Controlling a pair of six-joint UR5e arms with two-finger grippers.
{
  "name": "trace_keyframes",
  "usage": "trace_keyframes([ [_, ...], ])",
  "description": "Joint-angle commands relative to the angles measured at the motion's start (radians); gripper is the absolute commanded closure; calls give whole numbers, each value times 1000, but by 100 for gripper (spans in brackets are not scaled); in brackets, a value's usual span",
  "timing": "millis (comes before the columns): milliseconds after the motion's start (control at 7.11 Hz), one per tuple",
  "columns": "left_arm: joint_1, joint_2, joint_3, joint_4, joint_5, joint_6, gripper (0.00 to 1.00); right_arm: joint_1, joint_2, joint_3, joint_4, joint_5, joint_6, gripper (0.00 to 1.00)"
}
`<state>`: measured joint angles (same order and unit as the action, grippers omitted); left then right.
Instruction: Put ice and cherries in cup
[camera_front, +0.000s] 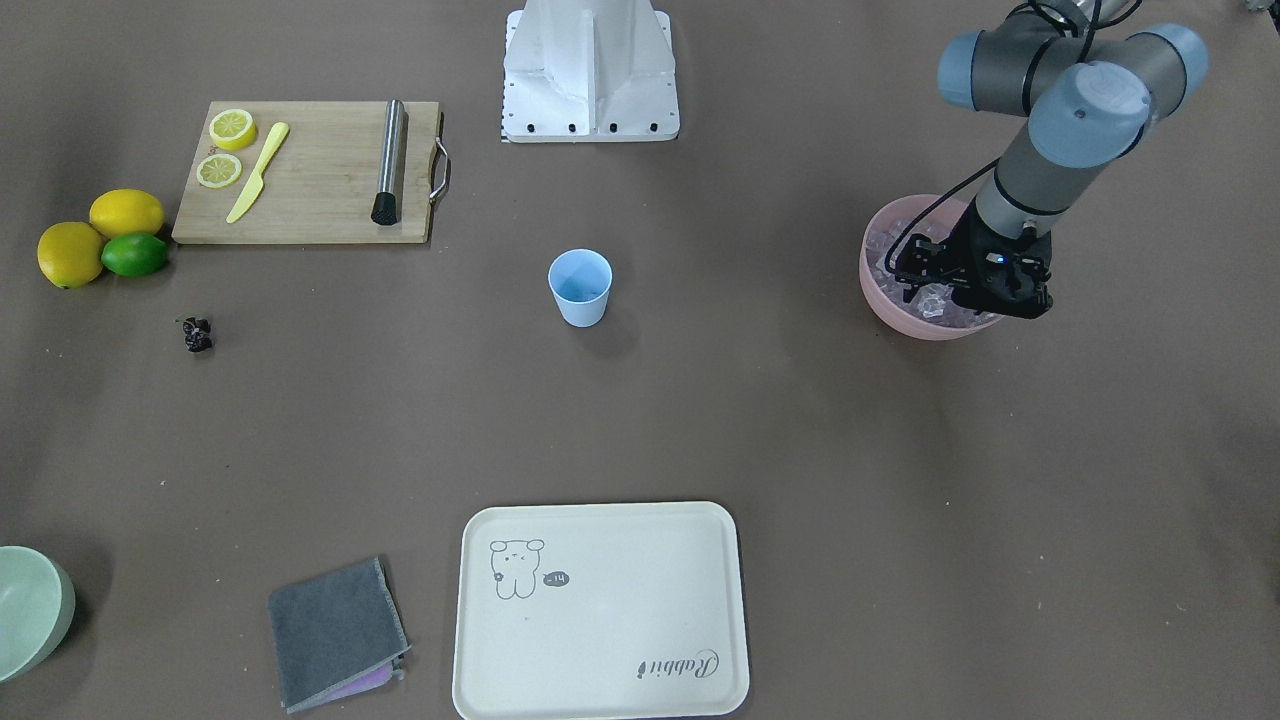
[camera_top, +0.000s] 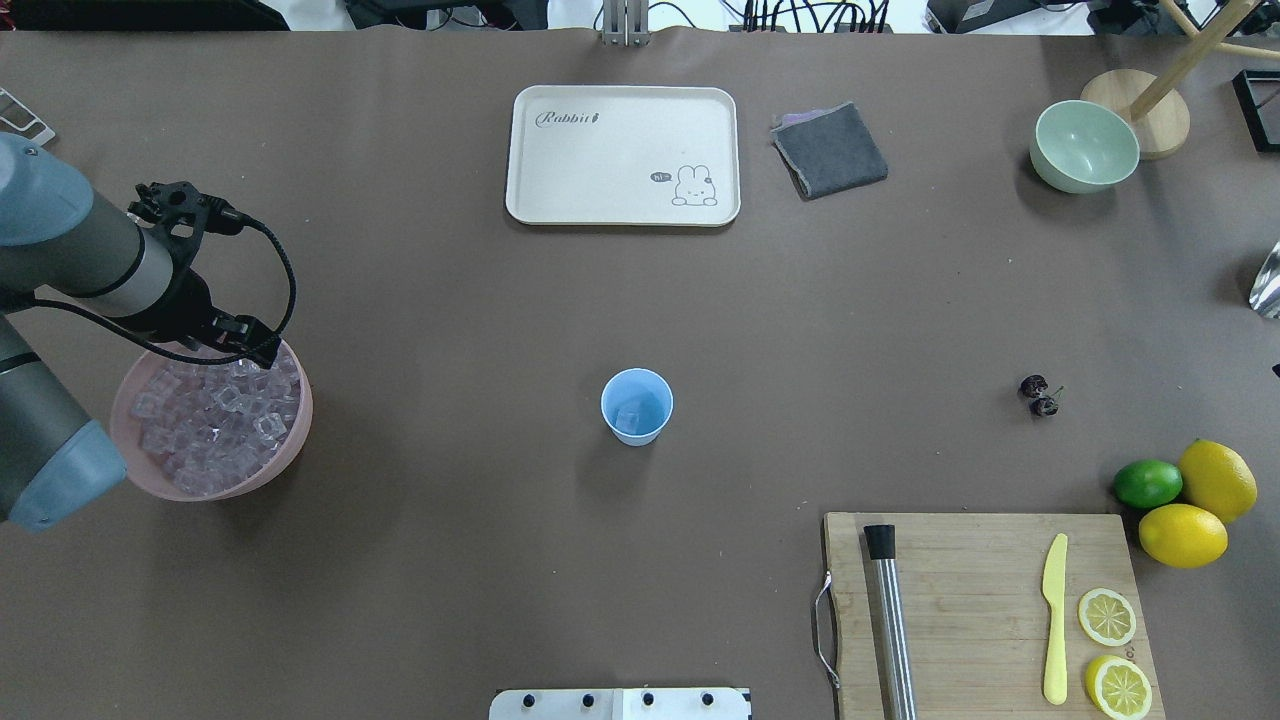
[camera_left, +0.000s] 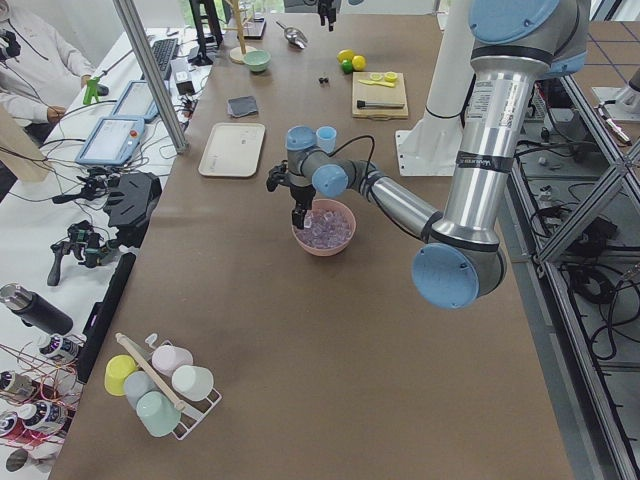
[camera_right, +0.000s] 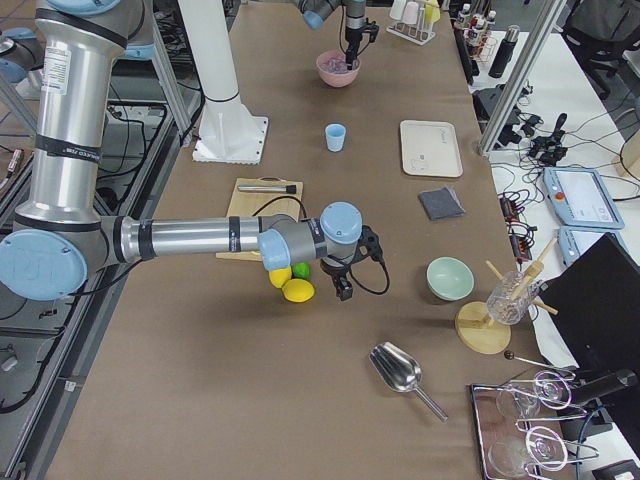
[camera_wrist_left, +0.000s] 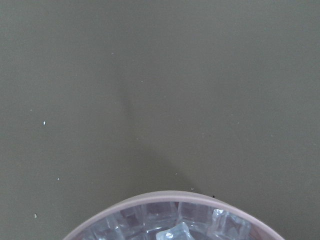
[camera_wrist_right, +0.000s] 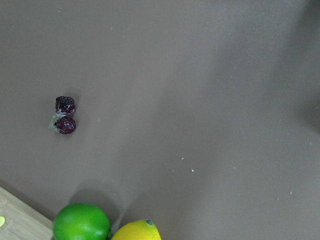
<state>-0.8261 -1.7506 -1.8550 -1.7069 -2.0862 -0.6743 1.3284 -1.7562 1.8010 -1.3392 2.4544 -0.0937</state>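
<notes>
The light blue cup (camera_top: 637, 405) stands upright at mid-table, also in the front view (camera_front: 580, 287), with one ice cube in it. The pink bowl (camera_top: 292, 437) holds many clear ice cubes (camera_top: 205, 430), also in the left wrist view (camera_wrist_left: 170, 227). My left gripper (camera_front: 965, 292) points down into the far side of that bowl; I cannot tell whether its fingers are open or shut. The cherries (camera_top: 1039, 396) lie on the table, also in the right wrist view (camera_wrist_right: 65, 116). My right gripper (camera_right: 344, 292) hovers near the lemons; I cannot tell its state.
A wooden cutting board (camera_top: 980, 600) carries a steel muddler, a yellow knife and two lemon slices. Two lemons and a lime (camera_top: 1148, 483) lie beside it. A cream tray (camera_top: 622, 155), a grey cloth (camera_top: 830, 150) and a pale green bowl (camera_top: 1085, 147) sit at the far side.
</notes>
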Motion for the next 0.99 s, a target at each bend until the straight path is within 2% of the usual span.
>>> trace_keyframes([
  [0,7,2,13,0,0,-1,13,-5,7,0,0,-2,3,0],
  [141,7,3,13,0,0,-7,16,-8,12,1,0,-5,2,0],
  [281,7,6,13,0,0,-7,26,-8,12,1,0,-6,2,0],
  [422,10,8,13,0,0,-8,52,-8,12,1,0,-6,2,0],
  [563,8,8,8,1,0,-7,88,-8,10,1,0,-5,2,0],
  [704,10,8,2,1,0,-8,100,-8,10,0,0,-6,2,0],
  [844,10,8,0,1,0,-14,100,-8,9,0,0,-5,2,0],
])
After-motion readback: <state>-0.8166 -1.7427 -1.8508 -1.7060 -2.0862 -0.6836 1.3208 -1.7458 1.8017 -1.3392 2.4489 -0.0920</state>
